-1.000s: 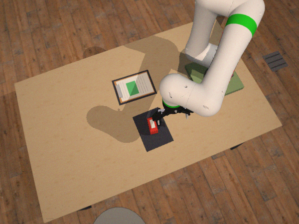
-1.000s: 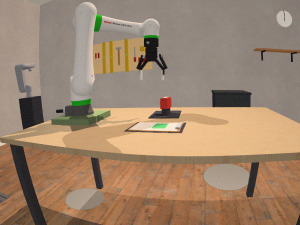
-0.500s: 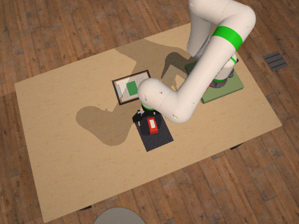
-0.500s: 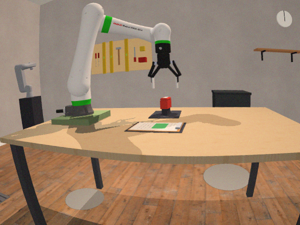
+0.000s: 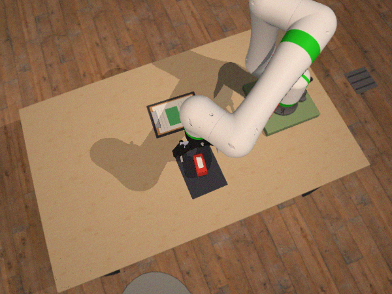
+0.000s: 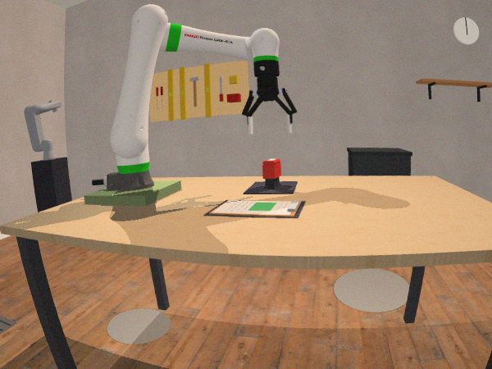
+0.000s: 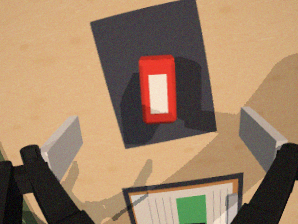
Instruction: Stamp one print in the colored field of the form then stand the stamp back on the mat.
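The red stamp stands in the middle of the dark mat, and nothing touches it. The gripper hangs high above it, almost straight over it, with its fingers spread wide and nothing between them. In the wrist view the stamp's long side runs up and down, and one finger waits on each side. The likely next move is straight down. The form, with its green field, lies just beside the mat, with no mark on it yet.

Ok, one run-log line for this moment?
phase: approach | fingers: open, empty, high above stamp | stamp: upright on mat | form field: no print
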You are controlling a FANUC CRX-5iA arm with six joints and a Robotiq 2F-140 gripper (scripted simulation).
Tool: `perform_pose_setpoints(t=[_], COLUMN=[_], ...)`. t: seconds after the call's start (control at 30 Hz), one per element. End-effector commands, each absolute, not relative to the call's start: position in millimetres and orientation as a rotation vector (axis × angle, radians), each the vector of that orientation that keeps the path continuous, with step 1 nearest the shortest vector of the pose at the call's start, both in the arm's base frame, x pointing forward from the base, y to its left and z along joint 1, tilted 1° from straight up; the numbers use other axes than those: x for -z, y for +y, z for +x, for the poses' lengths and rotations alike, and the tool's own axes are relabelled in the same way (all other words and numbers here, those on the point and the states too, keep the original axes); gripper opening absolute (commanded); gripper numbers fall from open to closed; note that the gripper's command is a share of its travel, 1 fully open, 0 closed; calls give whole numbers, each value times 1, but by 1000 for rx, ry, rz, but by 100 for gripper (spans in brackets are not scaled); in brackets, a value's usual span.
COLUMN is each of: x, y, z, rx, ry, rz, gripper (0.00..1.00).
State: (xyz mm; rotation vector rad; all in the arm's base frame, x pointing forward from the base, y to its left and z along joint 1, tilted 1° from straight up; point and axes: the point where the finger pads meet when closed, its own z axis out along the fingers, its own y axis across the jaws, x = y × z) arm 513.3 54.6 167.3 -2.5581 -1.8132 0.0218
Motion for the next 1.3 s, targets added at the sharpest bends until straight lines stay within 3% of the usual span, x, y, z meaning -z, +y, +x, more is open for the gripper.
perform_pose_setpoints(t=[0.0, 0.6, 1.27], x=[-177, -177, -178], y=[55, 44, -50], z=[513, 513, 504], rx=[-23, -24, -25], ry=[-1812, -1592, -16], rz=[-2557, -2702, -3133], gripper=[100, 100, 100])
